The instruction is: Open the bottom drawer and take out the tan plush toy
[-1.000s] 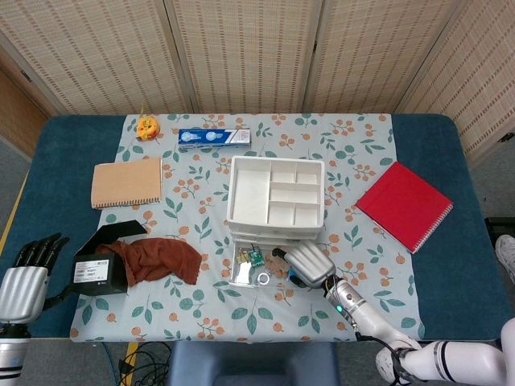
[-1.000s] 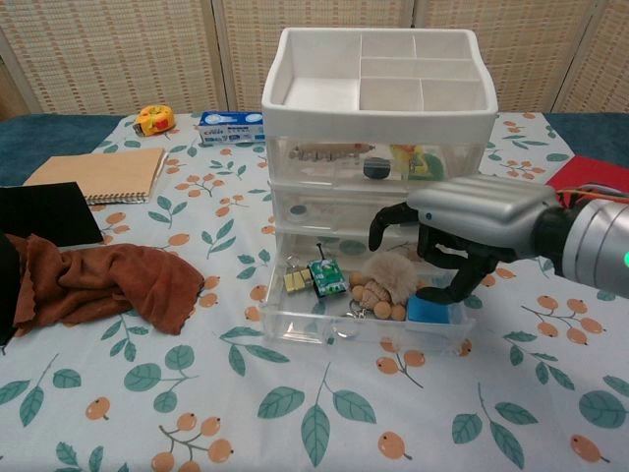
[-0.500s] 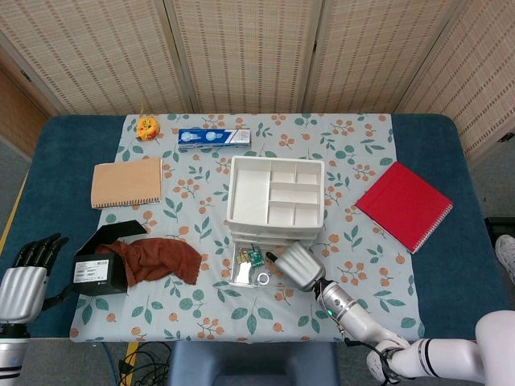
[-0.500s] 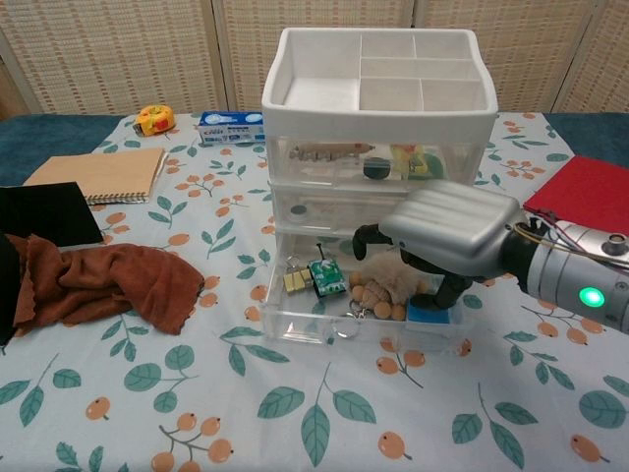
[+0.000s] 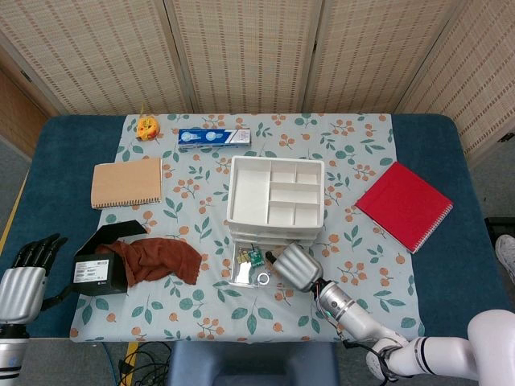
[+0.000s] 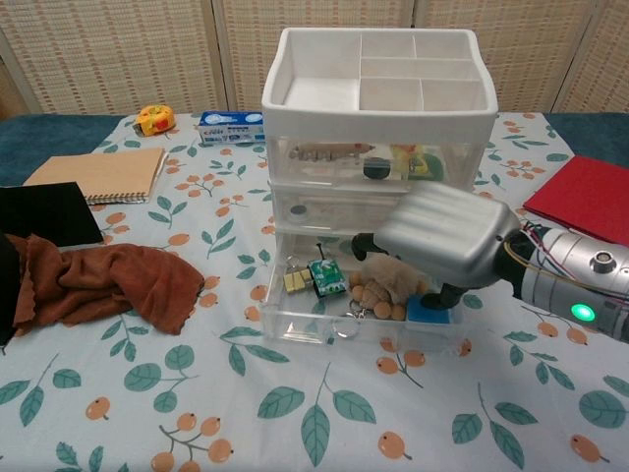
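The white drawer unit [image 6: 378,98] stands mid-table, and its clear bottom drawer [image 6: 295,320] is pulled out toward me. The tan plush toy [image 6: 388,283] lies in the right half of that drawer, beside a small green board [image 6: 324,275] and a blue block [image 6: 428,311]. My right hand [image 6: 442,241] hangs palm-down right over the toy, its fingers dipping into the drawer on either side of it; no firm grip shows. From above, the right hand [image 5: 296,267] hides the toy and covers the drawer's [image 5: 244,269] right part. My left hand [image 5: 24,277] rests at the near left table edge, fingers spread, holding nothing.
A brown cloth [image 6: 98,280] lies draped by a black box [image 5: 100,272] at the left. A tan notebook [image 5: 126,182], a toothpaste box [image 5: 214,137] and a yellow toy [image 5: 147,127] sit further back. A red notebook [image 5: 404,204] lies to the right of the unit.
My right hand has shifted left and sunk lower over the open drawer, its fingers now down around the plush toy. The left hand has stayed put.
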Robot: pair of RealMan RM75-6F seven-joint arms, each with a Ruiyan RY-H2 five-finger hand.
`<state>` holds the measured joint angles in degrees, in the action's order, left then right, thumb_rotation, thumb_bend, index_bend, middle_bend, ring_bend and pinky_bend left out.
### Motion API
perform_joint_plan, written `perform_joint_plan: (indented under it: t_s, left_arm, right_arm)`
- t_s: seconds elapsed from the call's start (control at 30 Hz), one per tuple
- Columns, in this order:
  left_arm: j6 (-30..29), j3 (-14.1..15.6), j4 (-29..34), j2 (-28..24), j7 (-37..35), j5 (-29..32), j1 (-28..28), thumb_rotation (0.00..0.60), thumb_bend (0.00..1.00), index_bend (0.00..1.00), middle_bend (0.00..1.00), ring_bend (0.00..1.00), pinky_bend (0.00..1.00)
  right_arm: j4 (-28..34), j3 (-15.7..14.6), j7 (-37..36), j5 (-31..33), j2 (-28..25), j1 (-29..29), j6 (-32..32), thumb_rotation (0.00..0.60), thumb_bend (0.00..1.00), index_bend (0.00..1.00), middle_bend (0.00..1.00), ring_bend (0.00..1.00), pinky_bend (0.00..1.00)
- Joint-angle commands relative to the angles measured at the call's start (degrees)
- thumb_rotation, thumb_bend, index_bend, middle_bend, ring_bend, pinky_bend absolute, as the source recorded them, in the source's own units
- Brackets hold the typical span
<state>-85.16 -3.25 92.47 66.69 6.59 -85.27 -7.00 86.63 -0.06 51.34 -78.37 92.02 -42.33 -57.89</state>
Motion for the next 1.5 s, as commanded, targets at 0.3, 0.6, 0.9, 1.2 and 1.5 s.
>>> perform_joint_plan:
  t_s: [0.3,0.6,0.9,1.2,1.5]
  left_arm:
    - [0.0,0.0,-0.2,0.0,-0.2,0.2,0.1,0.6,0.18,0.14,0.13,0.13,0.13]
    - [-0.1,0.0,-0.2,-0.1,-0.5,0.5,0.4,0.6,0.18,0.14,0.13,0.13,0.13]
    - [0.2,-0.1,-0.2,0.0,-0.6,0.5,0.2,0.6,0.18,0.14,0.13,0.13,0.13]
    - [0.1,-0.1,0.0,-0.1,-0.6,0.6,0.3,0.6,0.18,0.14,0.13,0.13,0.13]
    - [0.0,-0.1,-0.1,-0.1,-0.7,0.5,0.4,0.6,0.18,0.14,0.13,0.13,0.13]
  right_arm:
    - [-3.9,0.4,1.5,-1.0,2.2,-0.9,1.0,0.6,0.18,0.27,0.92,1.0,1.0]
    - [-5.1,0.6,2.1,-1.0,2.7,-1.1,1.8,0.6,0.18,0.27,0.92,1.0,1.0]
    - [-4.4,1.0,2.4,-1.1,1.9,-1.0,1.6,0.6,0.16,0.28,0.92,1.0,1.0]
    - [-6.0,1.1,2.8,-0.9,3.1,-1.5,2.7,0.6,0.16,0.34,0.93,1.0,1.0]
    - [-7.7,1.5,2.6,-1.0,4.4,-1.9,3.0,0.6,0.16,0.46,0.94,1.0,1.0]
